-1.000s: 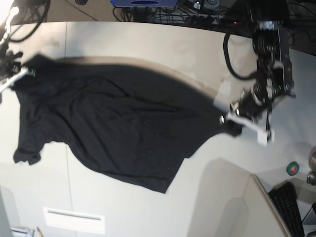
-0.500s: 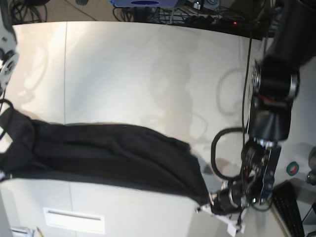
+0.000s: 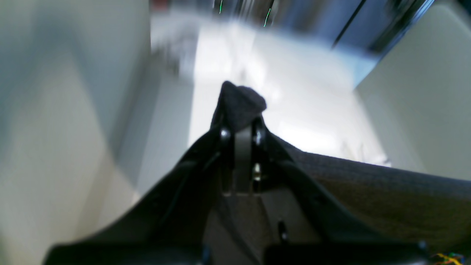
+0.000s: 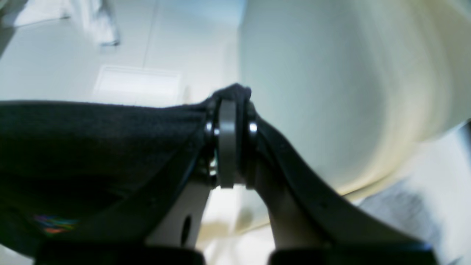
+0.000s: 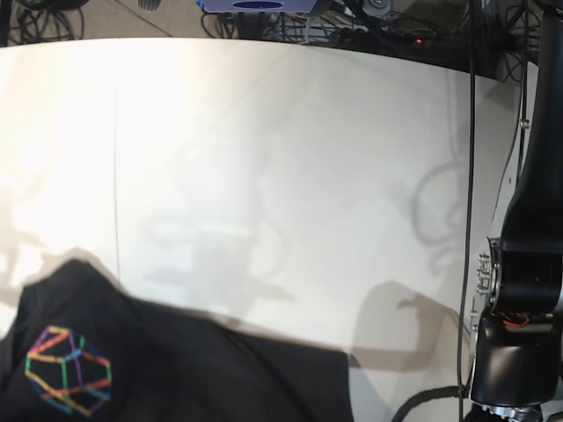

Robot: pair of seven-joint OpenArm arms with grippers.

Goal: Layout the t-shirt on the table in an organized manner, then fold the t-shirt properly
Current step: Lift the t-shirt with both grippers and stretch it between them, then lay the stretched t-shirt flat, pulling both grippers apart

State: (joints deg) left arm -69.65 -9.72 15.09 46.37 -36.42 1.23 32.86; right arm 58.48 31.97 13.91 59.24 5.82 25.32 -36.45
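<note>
Left wrist view: left hand [image 3: 241,127] pressed together, pinching a bunched corner of the t-shirt [image 3: 368,184]; black cloth trailing from the pinch toward the lower right; pale worktop [image 3: 294,103] blurred beyond the pinch.

Right wrist view: right hand [image 4: 228,121] likewise clamped on a fold of t-shirt [image 4: 73,140]; cloth stretched leftward from the pinch, with a scrap of coloured print low on the left; worktop [image 4: 55,73] blurred behind the cloth.

Base view: t-shirt [image 5: 202,378] bunched along the near edge of the worktop [image 5: 281,158], rainbow line print [image 5: 66,369] facing up at the cloth's left end; remainder of the worktop beyond the cloth bare. Dark arm [image 5: 523,299] upright at the right of the cloth; neither hand visible here.

Progress, as a judgement: early. Garment gripped at two points and seemingly held taut between them, not yet spread flat. Remaining: laying out flat, smoothing, then every fold.
</note>
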